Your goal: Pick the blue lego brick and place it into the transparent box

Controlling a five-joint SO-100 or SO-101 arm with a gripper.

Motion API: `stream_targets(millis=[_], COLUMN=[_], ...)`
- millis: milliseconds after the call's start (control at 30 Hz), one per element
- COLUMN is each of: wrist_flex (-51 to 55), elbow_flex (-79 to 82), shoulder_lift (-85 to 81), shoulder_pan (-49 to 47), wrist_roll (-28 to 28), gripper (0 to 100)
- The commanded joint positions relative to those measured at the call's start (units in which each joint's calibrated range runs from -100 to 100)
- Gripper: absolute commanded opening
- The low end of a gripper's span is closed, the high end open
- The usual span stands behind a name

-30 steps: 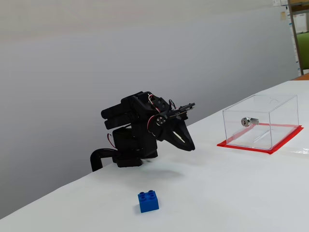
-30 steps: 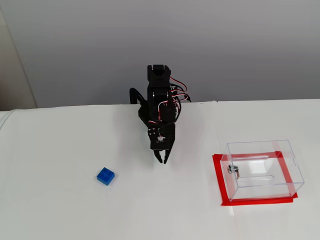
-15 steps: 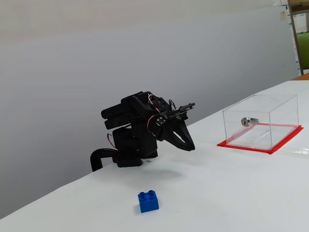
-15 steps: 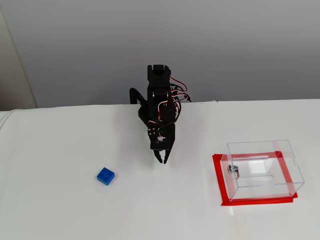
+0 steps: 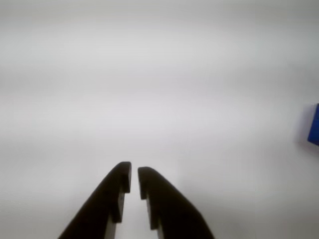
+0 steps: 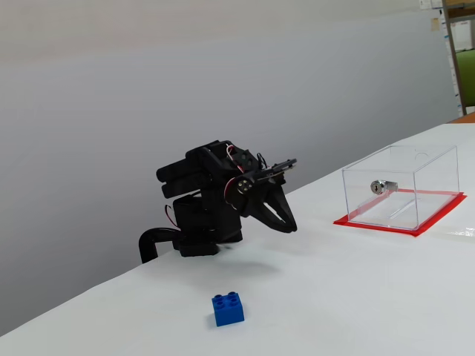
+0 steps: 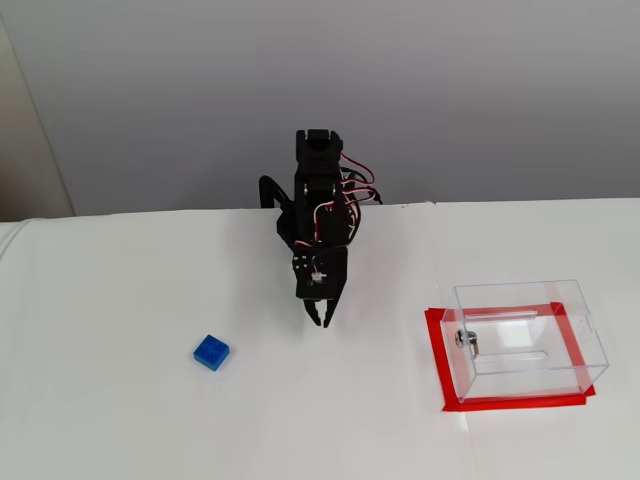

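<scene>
Wrist view: the jaws [image 5: 133, 175] hang over bare white table [image 5: 159, 74], nearly closed with only a thin slit between the tips, and hold nothing. A sliver of the blue lego brick [image 5: 314, 124] shows at the right edge, well off their line — the picture is soft, so its studs cannot be made out.

In a fixed view from the side, the jaws [image 6: 291, 225] point down and forward with the arm folded low; the brick [image 6: 228, 308] sits on the table well apart from them, nearer the camera. To do the reach well, I would swing toward the brick first, spread the jaws wide, then descend squarely over it.

In a fixed view from above, the brick [image 7: 211, 352] lies to the left of the jaws [image 7: 321, 320], and the transparent box [image 7: 525, 340] stands to their right on its red base — it holds no brick, only its silver lock [image 7: 466, 340] on the near wall.
</scene>
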Motion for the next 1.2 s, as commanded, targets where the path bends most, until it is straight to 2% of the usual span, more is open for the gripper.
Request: stream_targets(millis=[0,467,800,1167], wrist_flex=[0.12,-4.05,-11.02,-4.4], elbow_flex=[0.42,0.23,-9.8,-26.53], shoulder_lift=[-0.59,-0.08,16.46,17.57], shoulder_pan=[4.44,15.23,15.53,19.15], wrist_roll=[-0.65,-0.65,-0.39,-0.6], gripper=[2,2,2,2])
